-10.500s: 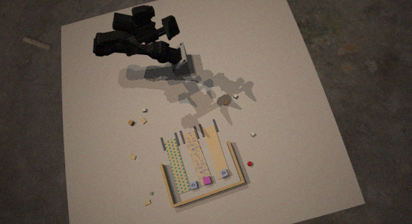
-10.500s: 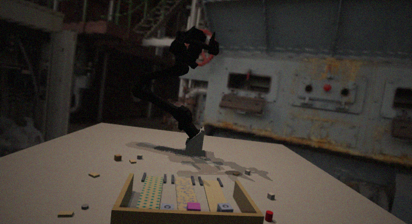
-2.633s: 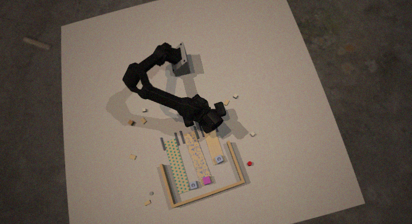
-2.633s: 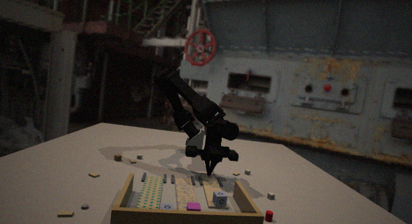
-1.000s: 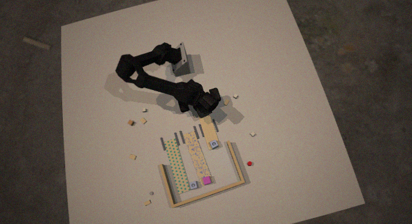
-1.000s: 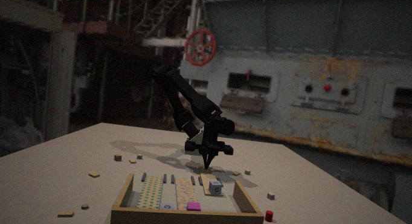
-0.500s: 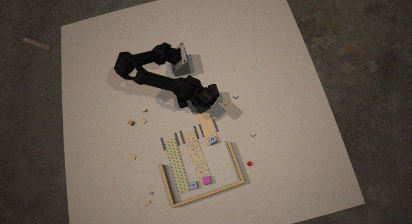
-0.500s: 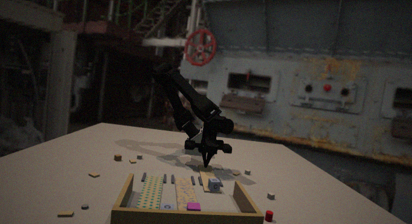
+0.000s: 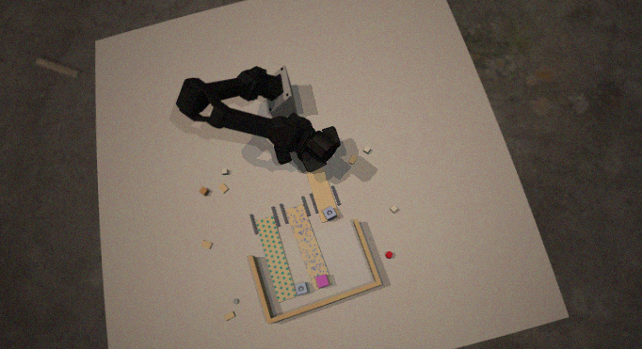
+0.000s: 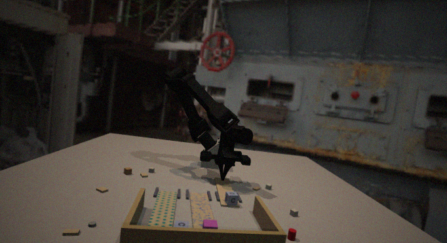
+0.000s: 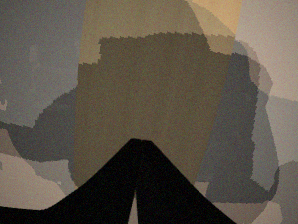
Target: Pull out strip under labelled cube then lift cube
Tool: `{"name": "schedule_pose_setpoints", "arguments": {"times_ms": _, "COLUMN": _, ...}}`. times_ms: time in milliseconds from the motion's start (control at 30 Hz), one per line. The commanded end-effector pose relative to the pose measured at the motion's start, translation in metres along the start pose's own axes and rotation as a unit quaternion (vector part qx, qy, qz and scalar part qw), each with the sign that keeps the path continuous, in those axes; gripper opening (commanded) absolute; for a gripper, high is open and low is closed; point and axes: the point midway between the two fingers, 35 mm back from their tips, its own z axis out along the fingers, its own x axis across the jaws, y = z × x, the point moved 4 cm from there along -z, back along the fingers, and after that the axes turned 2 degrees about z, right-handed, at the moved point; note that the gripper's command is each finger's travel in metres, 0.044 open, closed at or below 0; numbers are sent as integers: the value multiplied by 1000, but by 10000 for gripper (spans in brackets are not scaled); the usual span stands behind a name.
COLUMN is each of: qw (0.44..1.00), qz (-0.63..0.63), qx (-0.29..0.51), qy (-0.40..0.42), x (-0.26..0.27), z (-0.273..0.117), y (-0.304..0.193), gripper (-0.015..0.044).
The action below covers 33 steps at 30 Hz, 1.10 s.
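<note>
the labelled cube (image 9: pixel 329 213) sits on the far end of a plain tan strip (image 9: pixel 321 193), just outside the open mouth of the wooden tray (image 9: pixel 372 256), between grey guide bars (image 9: pixel 335 195). the strip's near end lies under the claw (image 10: pixel 224 178), whose fingers are together, tips pressed down on the strip. two patterned strips lie beside it, reaching into the tray, carrying a second grey cube (image 9: pixel 301 288) and a pink cube (image 9: pixel 322 280).

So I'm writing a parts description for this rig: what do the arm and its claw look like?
The arm is matte black all over, built of chunky, blocky links, and it rises from a light grey bracket. The claw is black too, with two slim fingers tapering to a point. No cables or markings show.
</note>
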Motion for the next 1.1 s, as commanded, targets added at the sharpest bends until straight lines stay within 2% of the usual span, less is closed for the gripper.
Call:
{"name": "schedule_pose_setpoints", "arguments": {"times_ms": 0, "qw": 1000, "qz": -1, "qx": 13, "qy": -1, "x": -2, "z": 4, "y": -8, "gripper": 0}}
{"name": "schedule_pose_setpoints", "arguments": {"times_ms": 967, "qw": 1000, "qz": -1, "qx": 13, "qy": -1, "x": -2, "z": 4, "y": -8, "gripper": 0}}
{"name": "schedule_pose_setpoints", "arguments": {"times_ms": 1067, "qw": 1000, "qz": -1, "qx": 6, "qy": 1, "x": 1, "z": -20, "y": 1, "gripper": 0}}
